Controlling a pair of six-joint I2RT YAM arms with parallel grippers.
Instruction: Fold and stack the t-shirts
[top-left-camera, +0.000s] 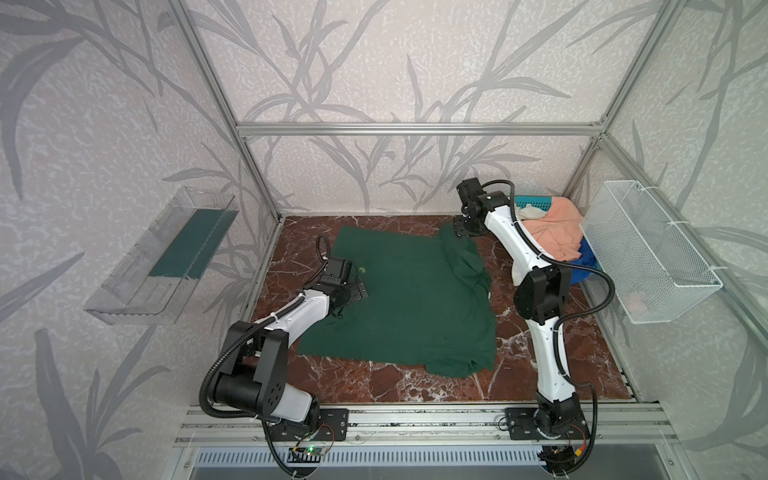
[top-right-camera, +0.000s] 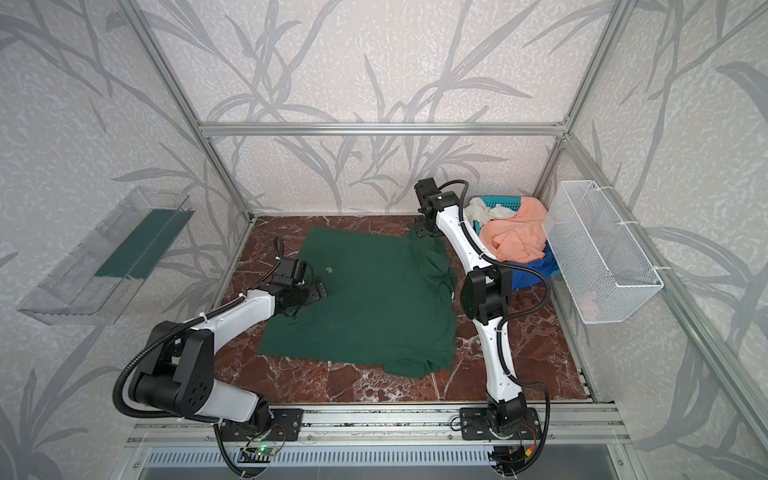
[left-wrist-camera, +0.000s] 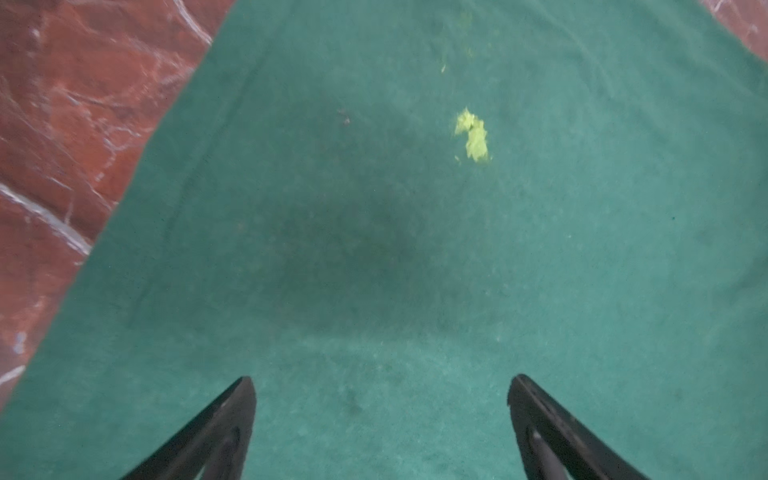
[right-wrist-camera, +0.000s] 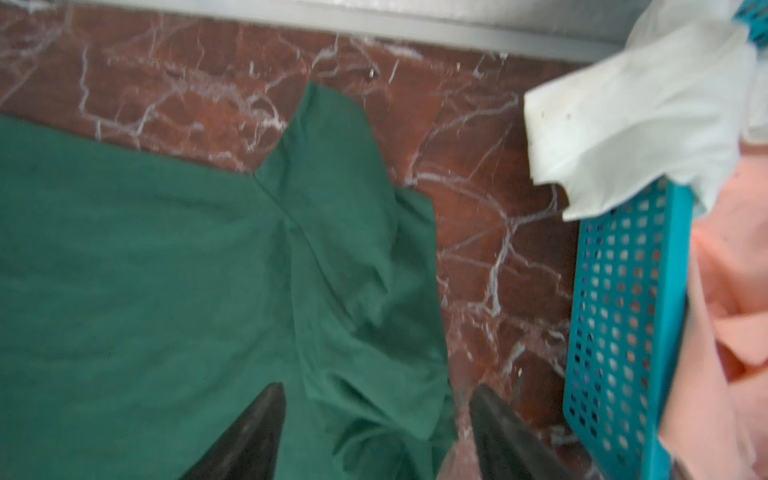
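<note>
Green t-shirt lies spread on the table, mid-workspace, mostly flat, laid out as the one to fold first. Its right edge and far-right sleeve are bunched and wrinkled, so it looks not ready for a clean fold. Small yellow-green fleck sits on the cloth.

Left end effector hangs low over the shirt's left part, jaws spread wide, nothing between them. Probably waiting to pin or take that side.

Right end effector is over the crumpled far-right sleeve, jaws apart, cloth below but not pinched as far as the wrist view shows. It is likely there to smooth or re-grab the sleeve.

Peach t-shirt, white t-shirt and blue t-shirt are heaped in the teal basket at the far-right corner, unfolded. No stack started, so the task is early.
</note>
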